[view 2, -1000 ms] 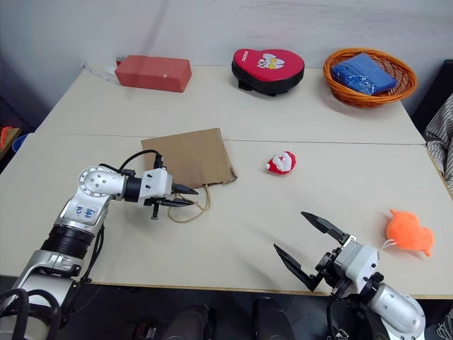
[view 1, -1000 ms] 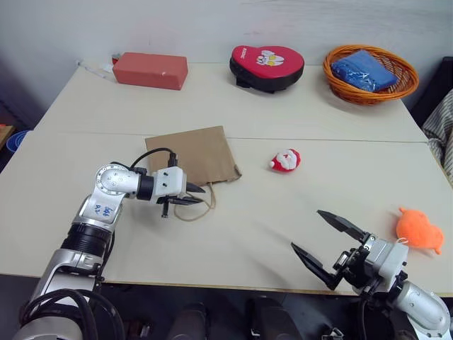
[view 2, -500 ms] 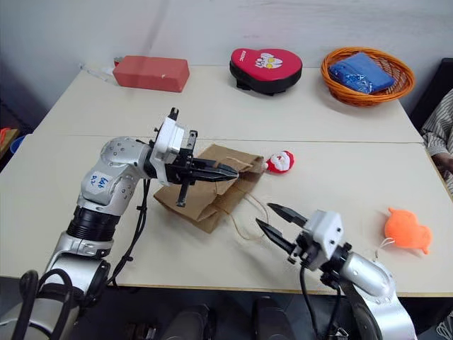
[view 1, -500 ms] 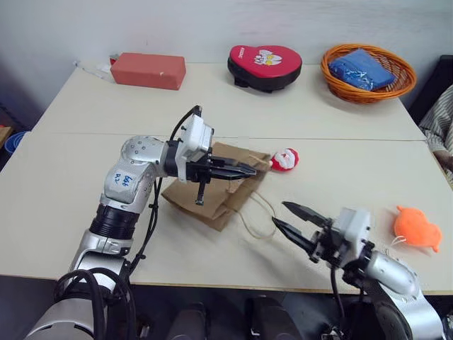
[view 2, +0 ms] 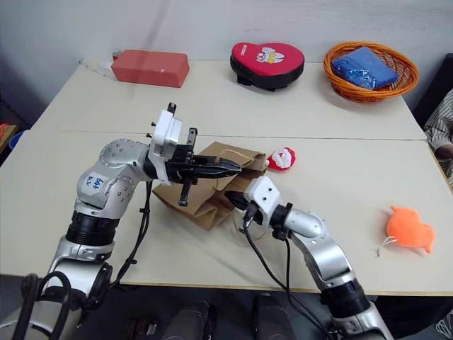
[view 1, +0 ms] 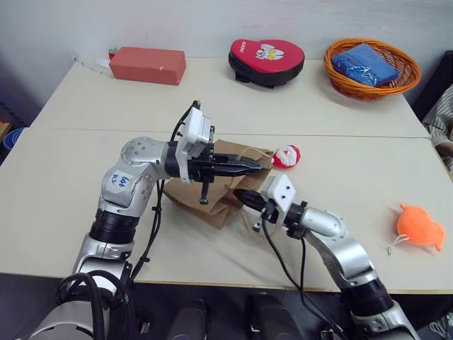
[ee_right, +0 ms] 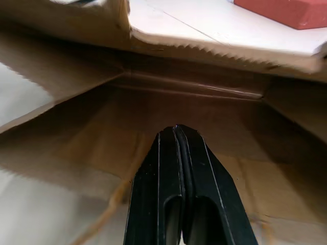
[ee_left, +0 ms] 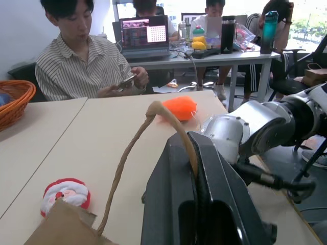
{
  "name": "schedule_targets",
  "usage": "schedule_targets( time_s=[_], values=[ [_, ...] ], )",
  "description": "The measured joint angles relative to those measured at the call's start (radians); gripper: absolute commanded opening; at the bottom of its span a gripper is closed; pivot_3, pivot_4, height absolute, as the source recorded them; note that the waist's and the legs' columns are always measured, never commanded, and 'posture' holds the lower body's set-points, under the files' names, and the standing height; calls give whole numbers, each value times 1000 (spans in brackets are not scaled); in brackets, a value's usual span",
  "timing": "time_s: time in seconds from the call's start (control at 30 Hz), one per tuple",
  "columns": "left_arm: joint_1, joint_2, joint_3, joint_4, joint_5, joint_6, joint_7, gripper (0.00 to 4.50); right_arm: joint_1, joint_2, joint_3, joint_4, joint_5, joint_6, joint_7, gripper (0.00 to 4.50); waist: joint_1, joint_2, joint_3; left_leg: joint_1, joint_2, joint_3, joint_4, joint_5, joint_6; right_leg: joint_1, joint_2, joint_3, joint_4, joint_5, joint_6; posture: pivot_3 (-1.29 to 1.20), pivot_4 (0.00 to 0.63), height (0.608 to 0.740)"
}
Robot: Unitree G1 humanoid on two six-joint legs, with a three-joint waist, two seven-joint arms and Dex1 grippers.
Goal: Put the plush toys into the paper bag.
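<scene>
Lifting the paper bag [view 1: 212, 185] by one twisted loop handle [ee_left: 153, 132], pinched tight in the closed left end effector [view 1: 256, 166], with the bag's mouth gaping toward the robot's right and its body sagging onto the bench [view 1: 85, 170]. Pushing the right end effector [ee_right: 179, 133], its jaws pressed shut on nothing, in at the open mouth, against the lower paper wall. Judging the bag as light, thin and easily creased or torn at the handle glue, so spreading the mouth gently rather than tugging. Lying well outside the bag: the Santa plush [view 1: 286, 156] just beside its far rim, and the orange plush [view 1: 419, 227] well apart near the bench's right edge. Expecting both toys to be soft, light and squashable, not slippery, forgiving a squeeze across the middle of the body; avoiding the orange one's small points and its thin hanging loop as weak holds.
</scene>
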Motion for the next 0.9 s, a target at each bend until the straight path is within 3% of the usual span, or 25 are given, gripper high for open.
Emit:
schedule_targets(
  time_s=[0.3, 0.9],
  values=[
    [7, 4, 52, -45, -86, 95, 41, 0, -73, 50, 43, 199, -61, 7, 20, 23, -1, 0, 0, 0, 0, 0, 0, 0, 0, 0, 0, 0, 1, 0, 0, 0, 150, 740],
    [-10, 65, 220, -36, -176, 159, 162, 0, -51, 49, 37, 166, -71, 35, 39, 23, -7, 0, 0, 1, 0, 0, 0, 0, 0, 0, 0, 0, 1, 0, 0, 0, 150, 740]
  ],
)
